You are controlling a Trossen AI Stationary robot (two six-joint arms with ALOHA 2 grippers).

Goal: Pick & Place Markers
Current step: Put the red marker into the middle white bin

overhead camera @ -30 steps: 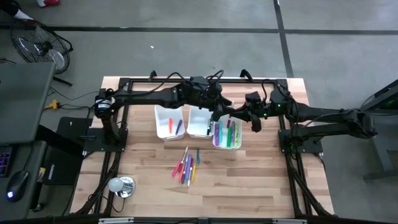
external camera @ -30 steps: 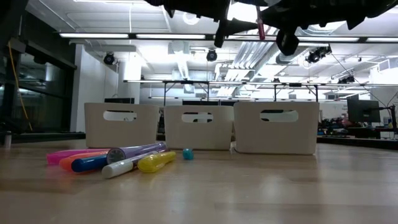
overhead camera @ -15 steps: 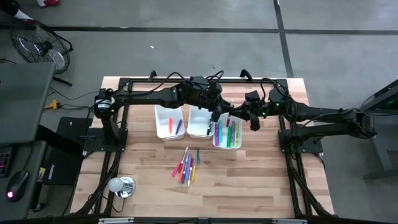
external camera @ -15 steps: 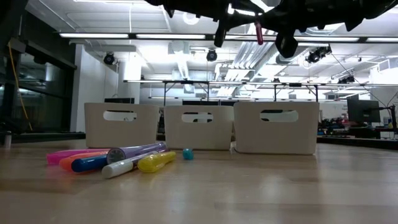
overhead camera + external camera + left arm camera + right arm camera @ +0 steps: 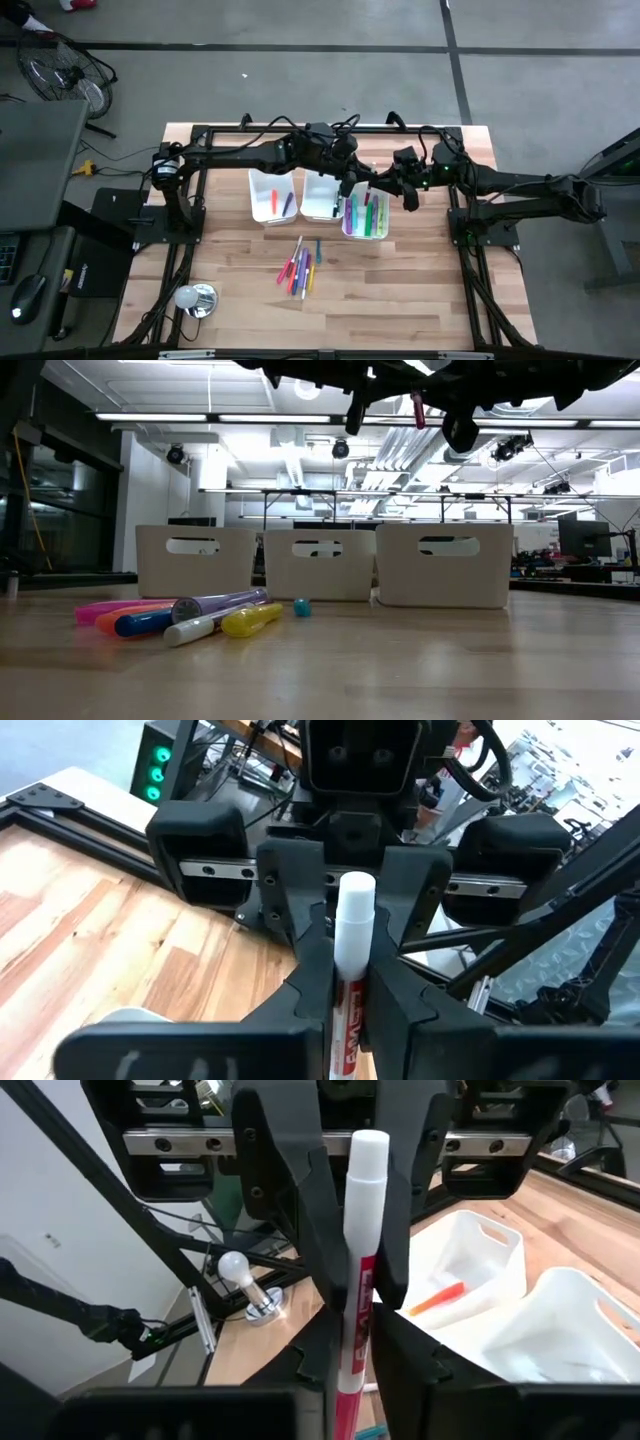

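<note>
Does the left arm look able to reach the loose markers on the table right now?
Probably not yet: the left gripper is clamped on a red marker the right gripper also holds, above the bins. The pile lies unobstructed.

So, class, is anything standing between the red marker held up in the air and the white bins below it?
Nothing visible does. The red marker hangs where the left gripper and right gripper meet, above the open-topped white bins.
</note>
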